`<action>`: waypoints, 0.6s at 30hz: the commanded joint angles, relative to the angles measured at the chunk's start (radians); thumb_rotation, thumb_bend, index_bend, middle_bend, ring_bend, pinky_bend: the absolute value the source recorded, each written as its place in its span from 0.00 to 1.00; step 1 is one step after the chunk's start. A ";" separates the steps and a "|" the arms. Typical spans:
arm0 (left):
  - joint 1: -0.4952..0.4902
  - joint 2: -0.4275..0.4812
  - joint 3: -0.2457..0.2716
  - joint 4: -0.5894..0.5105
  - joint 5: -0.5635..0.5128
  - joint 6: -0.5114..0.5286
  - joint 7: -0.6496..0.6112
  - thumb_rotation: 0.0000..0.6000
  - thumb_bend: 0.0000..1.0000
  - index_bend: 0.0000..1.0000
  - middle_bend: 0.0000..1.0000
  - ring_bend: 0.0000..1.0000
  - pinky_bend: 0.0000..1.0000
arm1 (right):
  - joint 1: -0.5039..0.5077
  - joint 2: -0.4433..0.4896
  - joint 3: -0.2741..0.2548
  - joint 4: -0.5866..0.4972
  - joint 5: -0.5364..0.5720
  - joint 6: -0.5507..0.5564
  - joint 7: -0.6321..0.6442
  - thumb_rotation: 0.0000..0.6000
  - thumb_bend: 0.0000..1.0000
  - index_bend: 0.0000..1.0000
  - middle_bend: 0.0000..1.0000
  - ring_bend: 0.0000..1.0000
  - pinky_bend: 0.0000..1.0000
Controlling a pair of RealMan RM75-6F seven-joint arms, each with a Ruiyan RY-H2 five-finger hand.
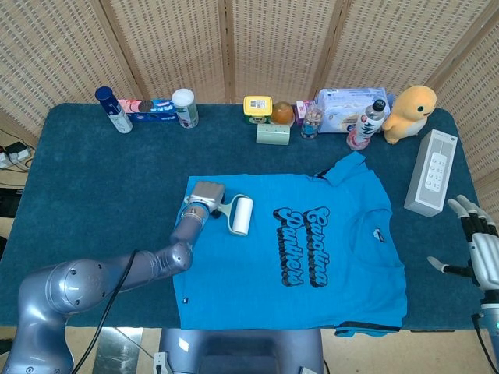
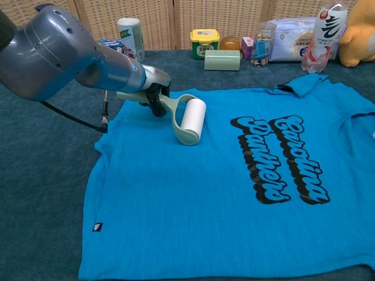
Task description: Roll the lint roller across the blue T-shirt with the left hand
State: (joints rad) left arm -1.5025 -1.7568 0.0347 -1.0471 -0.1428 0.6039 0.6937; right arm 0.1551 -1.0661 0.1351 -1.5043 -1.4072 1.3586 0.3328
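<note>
- Where the table [image 1: 86,179] is bare, its top shows a dark teal, carpet-like cloth; woven cane screens [image 1: 171,47] close off the room behind it, and at the far left edge cables [image 1: 12,156] lie on the floor.
- Along the back edge stand, from the left, a blue spray can [image 1: 114,110], a flat tube box [image 1: 152,109] and a white canister [image 1: 185,107].
- Reaching in from the lower left, the left hand [image 1: 204,199] has its fingers wrapped around the roller's handle, out over the shirt's left part.
- Just right of that hand, the roller [image 1: 241,216] lies with its white drum on the shirt [image 1: 265,296], a little left of the black lettering [image 1: 306,243]; the chest view shows the drum [image 2: 193,117] touching the fabric.
- Spread flat, the shirt covers the middle of the table, collar toward the back right.
- Further along the back edge come a yellow tub [image 1: 258,107], a pale green box [image 1: 273,134], a wipes pack [image 1: 347,107], a drinks bottle [image 1: 366,125] and a yellow plush dinosaur [image 1: 411,113].
- Near the right edge lies a white box [image 1: 430,171].
- At the far right, off the table, the right hand [image 1: 479,245] hangs empty with fingers spread.
</note>
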 commanded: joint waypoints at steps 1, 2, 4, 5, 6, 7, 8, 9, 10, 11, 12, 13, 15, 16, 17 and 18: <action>-0.007 -0.014 -0.017 0.007 -0.001 0.007 0.013 1.00 1.00 1.00 0.96 0.83 0.97 | -0.001 0.002 0.000 -0.001 -0.001 0.002 0.003 1.00 0.00 0.07 0.00 0.00 0.00; -0.009 -0.020 -0.025 0.009 0.001 0.012 0.017 1.00 1.00 1.00 0.96 0.83 0.97 | -0.002 0.003 0.001 -0.001 -0.001 0.003 0.006 1.00 0.00 0.07 0.00 0.00 0.00; -0.011 -0.027 -0.037 0.010 0.006 0.017 0.021 1.00 1.00 1.00 0.96 0.83 0.97 | -0.002 0.004 0.001 -0.002 -0.002 0.004 0.009 1.00 0.00 0.07 0.00 0.00 0.00; -0.011 -0.031 -0.043 0.011 0.007 0.019 0.022 1.00 1.00 1.00 0.96 0.83 0.97 | -0.002 0.005 0.001 -0.002 -0.002 0.004 0.011 1.00 0.00 0.07 0.00 0.00 0.00; -0.012 -0.037 -0.051 0.012 0.008 0.021 0.025 1.00 1.00 1.00 0.96 0.83 0.97 | -0.003 0.006 0.001 -0.002 -0.002 0.005 0.014 1.00 0.00 0.07 0.00 0.00 0.00; -0.013 -0.041 -0.057 0.014 0.009 0.022 0.027 1.00 1.00 1.00 0.96 0.83 0.97 | -0.004 0.007 0.001 -0.001 -0.002 0.006 0.015 1.00 0.00 0.07 0.00 0.00 0.00; -0.015 -0.046 -0.064 0.018 0.010 0.023 0.032 1.00 1.00 1.00 0.96 0.83 0.97 | -0.004 0.007 0.001 -0.001 -0.003 0.007 0.017 1.00 0.00 0.07 0.00 0.00 0.00; -0.016 -0.051 -0.068 0.021 0.010 0.025 0.036 1.00 1.00 1.00 0.96 0.83 0.97 | -0.004 0.008 0.002 -0.002 -0.003 0.007 0.018 1.00 0.00 0.07 0.00 0.00 0.00; -0.019 -0.057 -0.075 0.026 0.012 0.027 0.042 1.00 1.00 1.00 0.96 0.83 0.97 | -0.004 0.009 0.001 -0.001 -0.004 0.008 0.020 1.00 0.00 0.07 0.00 0.00 0.00; -0.021 -0.061 -0.080 0.029 0.012 0.029 0.045 1.00 1.00 1.00 0.96 0.83 0.97 | -0.005 0.009 0.002 -0.001 -0.004 0.008 0.021 1.00 0.00 0.07 0.00 0.00 0.00; -0.023 -0.067 -0.088 0.034 0.013 0.032 0.050 1.00 1.00 1.00 0.96 0.83 0.97 | -0.005 0.009 0.002 -0.001 -0.004 0.009 0.022 1.00 0.00 0.07 0.00 0.00 0.00; -0.025 -0.071 -0.094 0.037 0.014 0.034 0.053 1.00 1.00 1.00 0.96 0.83 0.97 | -0.005 0.010 0.001 -0.001 -0.005 0.010 0.023 1.00 0.00 0.07 0.00 0.00 0.00; -0.029 -0.081 -0.108 0.045 0.017 0.037 0.060 1.00 1.00 1.00 0.96 0.83 0.97 | -0.006 0.010 0.001 -0.001 -0.005 0.010 0.024 1.00 0.00 0.07 0.00 0.00 0.00; -0.031 -0.087 -0.121 0.051 0.023 0.036 0.060 1.00 1.00 1.00 0.96 0.83 0.97 | -0.006 0.011 0.001 -0.001 -0.005 0.010 0.025 1.00 0.00 0.07 0.00 0.00 0.00; -0.031 -0.090 -0.129 0.054 0.029 0.034 0.058 1.00 1.00 1.00 0.96 0.83 0.97 | -0.006 0.011 0.001 -0.001 -0.004 0.009 0.026 1.00 0.00 0.07 0.00 0.00 0.00; -0.031 -0.095 -0.146 0.061 0.045 0.031 0.049 1.00 1.00 1.00 0.96 0.83 0.97 | -0.006 0.011 0.001 -0.001 -0.004 0.009 0.027 1.00 0.00 0.07 0.00 0.00 0.00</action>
State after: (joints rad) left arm -1.5320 -1.8434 -0.0936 -0.9957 -0.1146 0.6379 0.7497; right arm 0.1493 -1.0548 0.1365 -1.5056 -1.4115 1.3675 0.3594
